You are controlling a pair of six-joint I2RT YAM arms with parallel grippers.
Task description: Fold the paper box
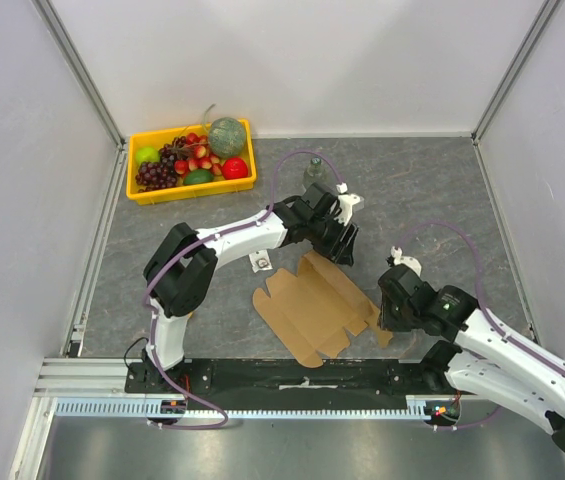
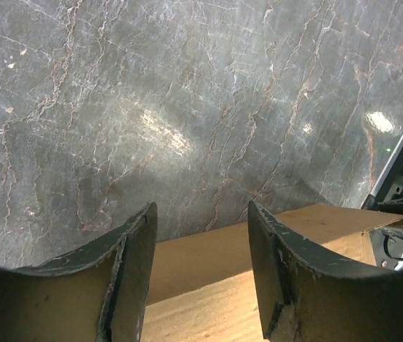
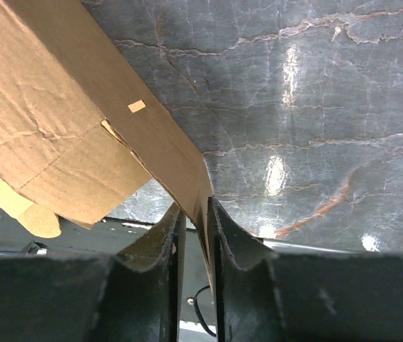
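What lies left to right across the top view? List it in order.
yellow fruit tray → paper box → right gripper, at the box's right edge. The left gripper and the clear bottle fall within the box's span, so they are left out.

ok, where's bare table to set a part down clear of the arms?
Free: far right of the table, between the bottle and the right wall; also the left strip between the fruit tray and the left arm. Crowded: near centre, where the paper box lies with the left gripper and right gripper at it.
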